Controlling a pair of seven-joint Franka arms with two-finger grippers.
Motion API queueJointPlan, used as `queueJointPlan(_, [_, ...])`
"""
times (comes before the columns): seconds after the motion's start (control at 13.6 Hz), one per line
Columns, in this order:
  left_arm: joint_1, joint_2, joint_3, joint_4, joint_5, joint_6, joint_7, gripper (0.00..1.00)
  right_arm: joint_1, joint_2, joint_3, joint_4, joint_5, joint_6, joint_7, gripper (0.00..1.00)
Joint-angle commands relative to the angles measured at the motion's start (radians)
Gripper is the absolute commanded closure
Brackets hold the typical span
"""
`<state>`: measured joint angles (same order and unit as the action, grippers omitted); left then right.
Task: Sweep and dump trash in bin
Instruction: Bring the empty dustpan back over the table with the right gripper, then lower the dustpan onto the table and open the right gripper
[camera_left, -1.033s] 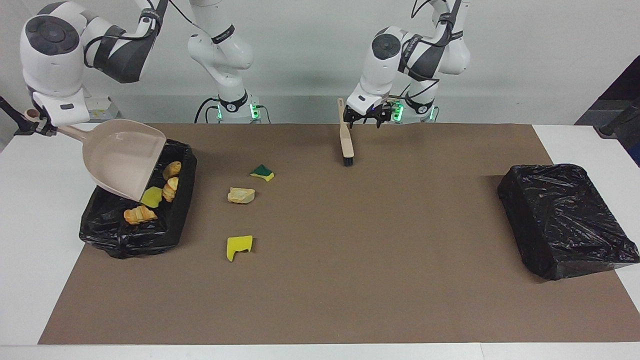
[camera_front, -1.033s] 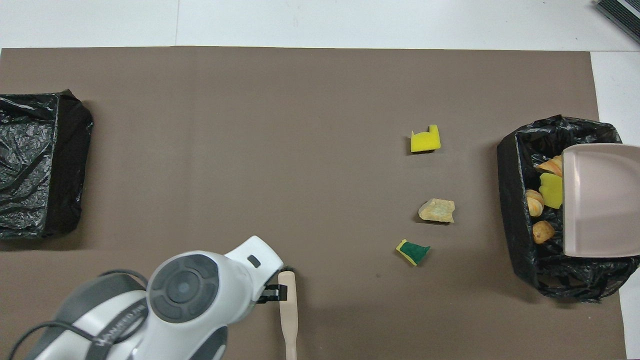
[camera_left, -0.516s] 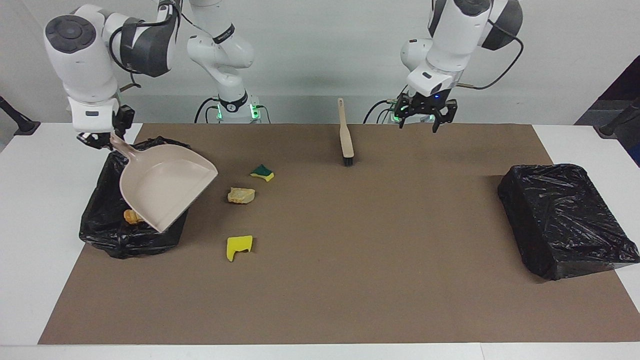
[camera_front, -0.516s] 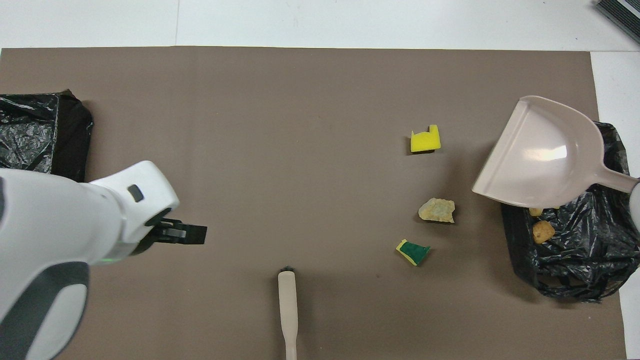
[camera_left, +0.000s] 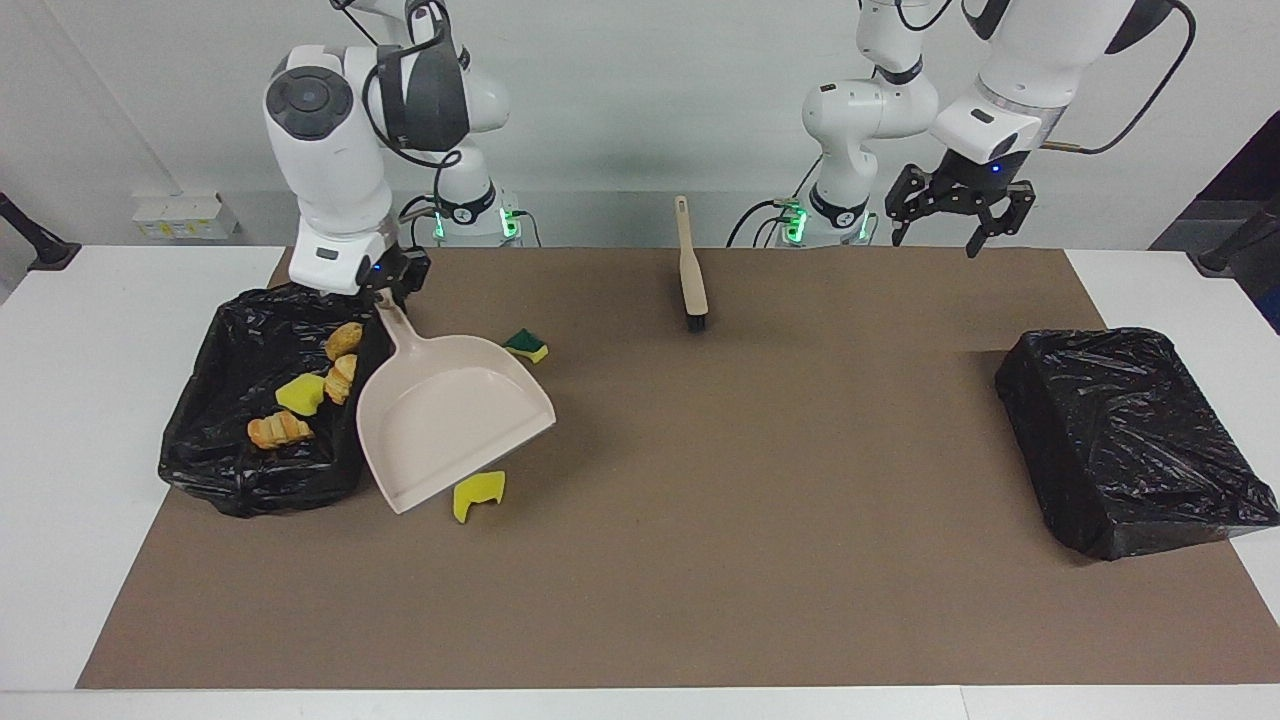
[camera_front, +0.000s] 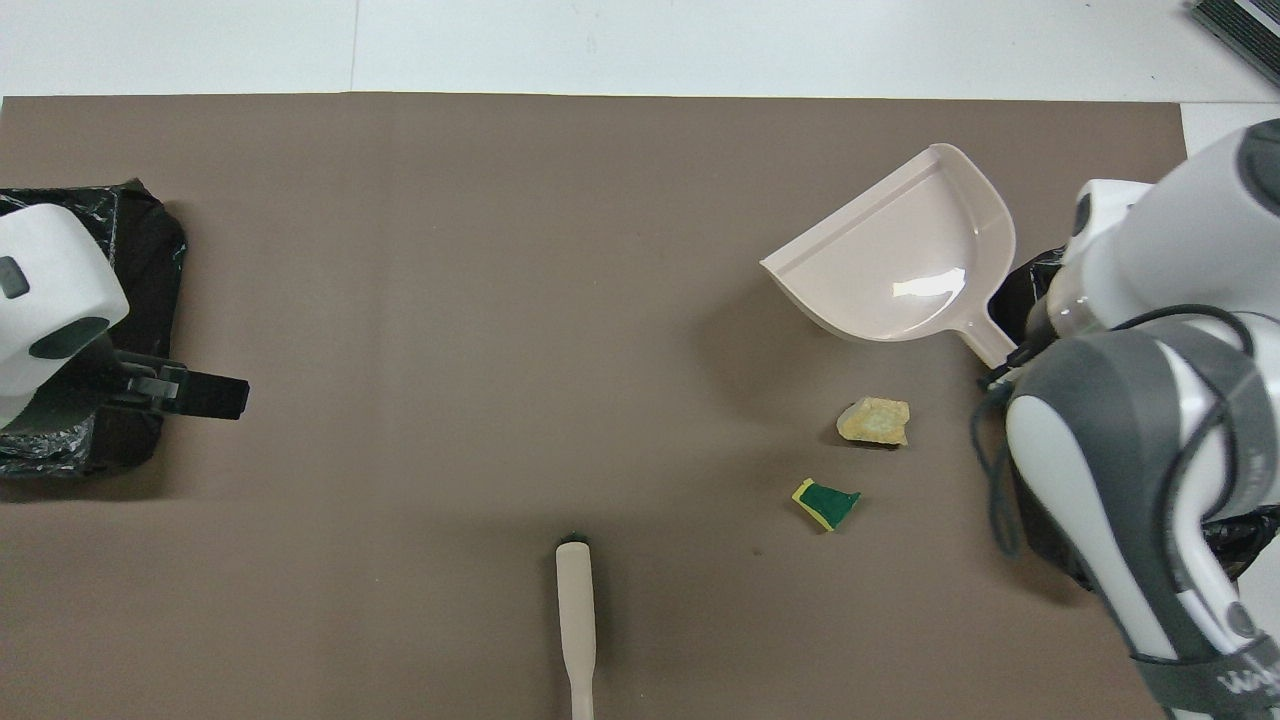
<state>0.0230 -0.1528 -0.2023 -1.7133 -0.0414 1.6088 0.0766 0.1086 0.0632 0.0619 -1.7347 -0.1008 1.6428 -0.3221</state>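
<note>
The dustpan, clenched in my right claw (camera_left: 392, 292), hides the beige lump in the facing view; my left claw (camera_left: 950, 222) hangs released.

Yellow sponge (camera_left: 478, 496) half under dustpan (camera_left: 440, 415)

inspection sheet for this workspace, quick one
surface: brown mat on a white table.
job's things: bin at the right arm's end holds several scraps; green-and-yellow sponge, beige lump and yellow chunk lie on the mat; dustpan raised over them.
clutter: hand brush lying loose; second black-lined bin.
grippers: right gripper shut on the dustpan's handle; left gripper open, empty, waiting in the air.
cables: leads at both arm bases.
surroundings: plain pale wall.
</note>
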Motion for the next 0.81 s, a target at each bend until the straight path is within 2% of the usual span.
queueJointPlan(0.0, [0.018,0.097,-0.011,0.133,0.046,-0.049,0.032,0.00,0.092,0.067,-0.004,0.017,0.048,0.057,0.167,1.00])
queueJointPlan(0.22, [0.047,0.116,-0.011,0.165,0.037,-0.046,0.034,0.00,0.173,0.118,-0.004,0.018,0.139,0.130,0.378,1.00])
queueJointPlan(0.52, [0.052,0.176,-0.009,0.234,0.040,-0.082,0.034,0.00,0.347,0.234,-0.004,0.067,0.220,0.201,0.712,1.00])
queueJointPlan(0.74, [0.048,0.171,-0.016,0.244,0.046,-0.076,0.034,0.00,0.442,0.354,-0.004,0.139,0.223,0.270,0.811,1.00])
